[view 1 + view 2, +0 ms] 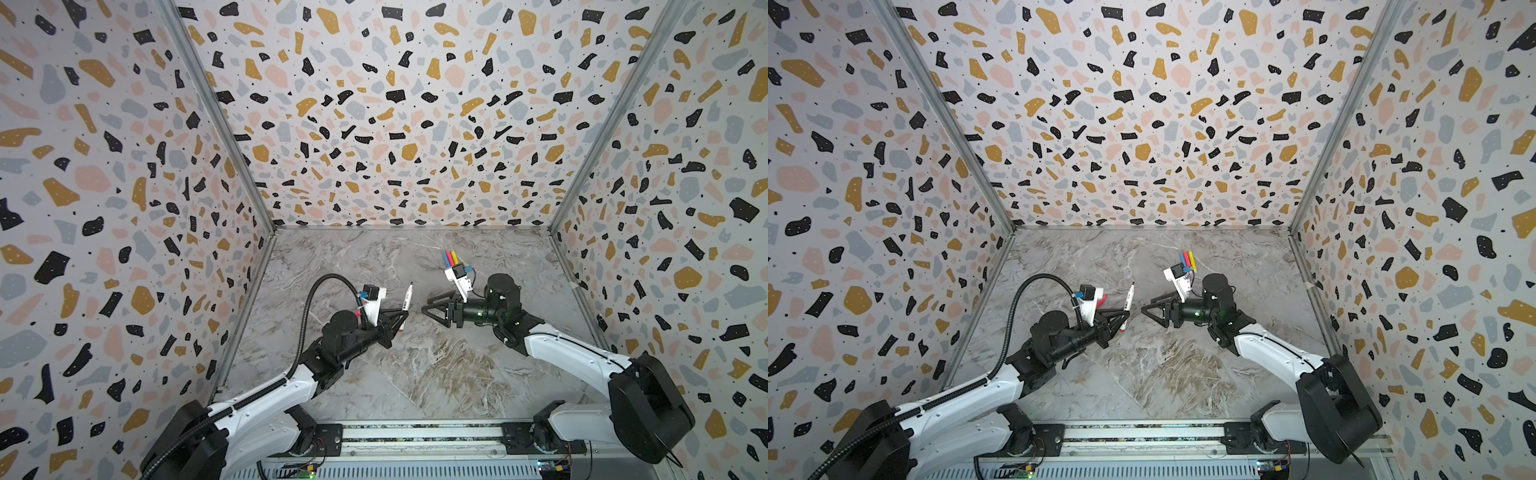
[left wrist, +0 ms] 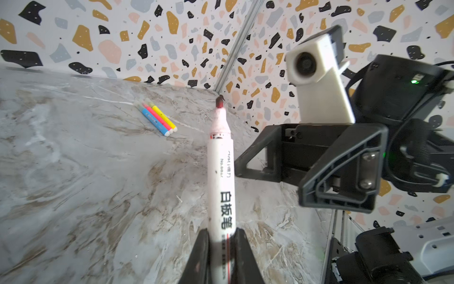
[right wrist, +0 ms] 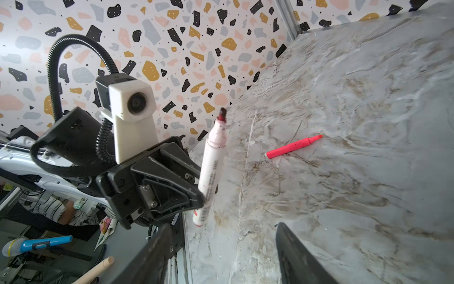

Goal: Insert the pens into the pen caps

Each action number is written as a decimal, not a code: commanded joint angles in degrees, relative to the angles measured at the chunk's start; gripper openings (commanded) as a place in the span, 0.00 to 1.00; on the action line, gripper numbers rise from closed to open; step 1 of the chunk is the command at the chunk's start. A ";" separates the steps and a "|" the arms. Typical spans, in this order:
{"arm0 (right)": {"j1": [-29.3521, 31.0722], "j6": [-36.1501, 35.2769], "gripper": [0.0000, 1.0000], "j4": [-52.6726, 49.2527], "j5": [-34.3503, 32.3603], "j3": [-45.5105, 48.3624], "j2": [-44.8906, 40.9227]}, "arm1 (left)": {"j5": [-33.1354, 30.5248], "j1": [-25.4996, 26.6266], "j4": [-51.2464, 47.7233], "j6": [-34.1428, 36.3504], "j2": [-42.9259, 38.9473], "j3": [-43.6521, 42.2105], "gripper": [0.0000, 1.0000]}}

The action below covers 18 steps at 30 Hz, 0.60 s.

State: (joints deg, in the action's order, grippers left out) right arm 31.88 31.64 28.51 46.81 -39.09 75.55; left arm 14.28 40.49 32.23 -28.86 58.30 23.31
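Two black-and-white robot arms reach in over a grey marbled tabletop (image 1: 415, 374) enclosed by speckled walls (image 1: 374, 124).

The left claw (image 1: 404, 318) (image 1: 1125, 318) is clenched on a white marker (image 1: 406, 305) (image 1: 1128, 305) with dark print down its barrel. It grips the lower part of the barrel. In the left wrist view the two black fingers (image 2: 199, 258) press the marker (image 2: 219, 177) from either side. The marker stands nearly upright, leaning a little, with its bare dark-red felt tip at the top. Pink ink stains the white collar below the tip. Whether its lower end touches the tabletop cannot be told.

The right claw (image 1: 426, 305) (image 1: 1144, 305) is released, its jaws spread wide apart. In both top views it sits just to the right of the marker, pointing at it but not touching it. The left wrist view shows this claw (image 2: 269, 183) close beside the marker's barrel, with its white wrist camera (image 2: 317, 81) above it. In the right wrist view the marker (image 3: 211, 169) stands beyond the gap of the spread jaws.

Three thin pens lie side by side on the tabletop, touching one another: blue (image 2: 153, 120), pink (image 2: 157, 116) and yellow (image 2: 163, 116). In both top views this bundle (image 1: 451, 257) (image 1: 1187, 257) sits well beyond the marker, toward the back wall and to its right.

A fourth pen, pink-red (image 3: 293, 147), lies alone and flat on the tabletop, on the far side of the marker from the right claw and apart from it.
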 commanded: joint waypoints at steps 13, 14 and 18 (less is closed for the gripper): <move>3.14 2.89 0.54 6.68 1.06 -4.59 3.73 | -1.41 4.20 7.94 -1.09 2.25 0.54 0.07; 3.22 3.06 0.50 6.94 1.17 -4.51 3.82 | -1.30 4.19 7.94 -1.11 2.34 0.65 0.07; 3.37 3.17 0.30 7.78 1.77 -4.33 4.10 | -0.74 4.40 7.87 -0.79 2.93 1.03 0.07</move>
State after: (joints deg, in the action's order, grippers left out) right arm 34.89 34.57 34.15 47.27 -41.52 79.61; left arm 13.43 44.45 36.18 -29.67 60.90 23.31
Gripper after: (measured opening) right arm 0.325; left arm 0.141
